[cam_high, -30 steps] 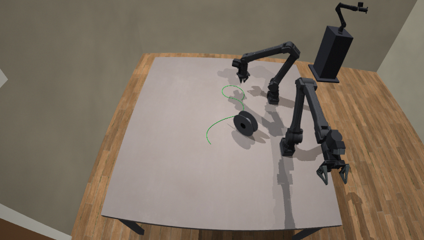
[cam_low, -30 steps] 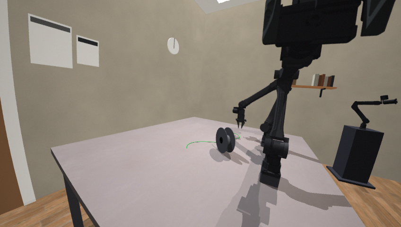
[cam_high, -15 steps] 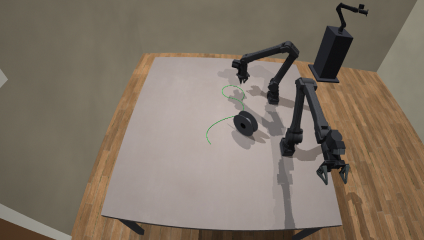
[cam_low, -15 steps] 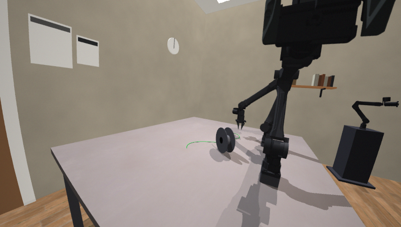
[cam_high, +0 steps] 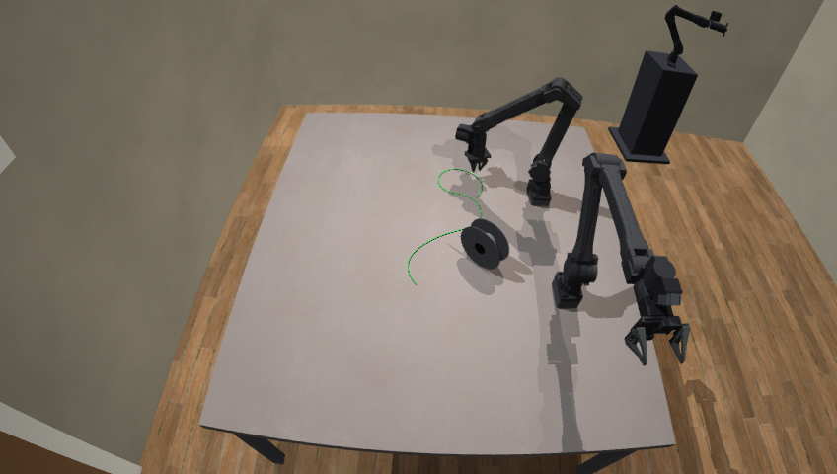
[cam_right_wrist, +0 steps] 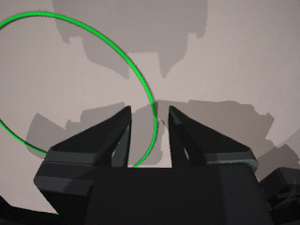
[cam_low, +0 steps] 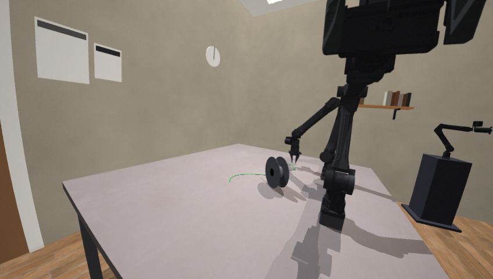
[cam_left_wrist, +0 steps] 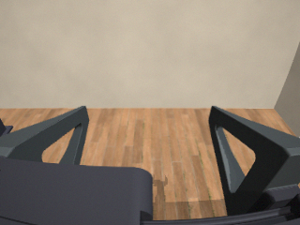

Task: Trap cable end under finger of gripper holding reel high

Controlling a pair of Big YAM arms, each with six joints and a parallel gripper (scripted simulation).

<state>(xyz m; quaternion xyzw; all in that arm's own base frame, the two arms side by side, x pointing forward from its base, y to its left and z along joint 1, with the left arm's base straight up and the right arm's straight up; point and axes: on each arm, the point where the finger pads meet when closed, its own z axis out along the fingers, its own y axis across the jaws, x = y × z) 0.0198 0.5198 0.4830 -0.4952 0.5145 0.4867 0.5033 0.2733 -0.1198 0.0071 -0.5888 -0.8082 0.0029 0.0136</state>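
Reading the overhead view from left to right, I first meet one free end of the green cable [cam_high: 408,267] [cam_low: 247,174] [cam_right_wrist: 156,122], curving out over the counter [cam_high: 329,352] [cam_low: 172,214] toward its left edge. The other side of the cable makes a loop nearer the far edge.

Just above that loop, my right gripper [cam_high: 478,168] [cam_low: 294,161] [cam_right_wrist: 149,112] points down, fingers partly spread, nothing between them. Its own camera shows the cable running below and across the gap.

Next comes the reel [cam_high: 480,234] [cam_low: 271,164], standing upright on its rims, as far as I can tell, roughly midway between the far and near edges and nearer the right one. The cable meets it on the side toward the far edge; how it passes there I can't make out.

Furthest right, my left gripper [cam_high: 663,361] [cam_low: 385,27] [cam_left_wrist: 148,112] is spread wide and empty, out past the right edge toward the near right corner, well apart from reel and cable.

I judge the step in hand to be taking up the cable near its looped end. The next move calls for lining the fingers across the strand, lowering gently and pinching it; a little off, and they'd nudge it aside. Bringing it to the reel, gripping both and lifting remain.
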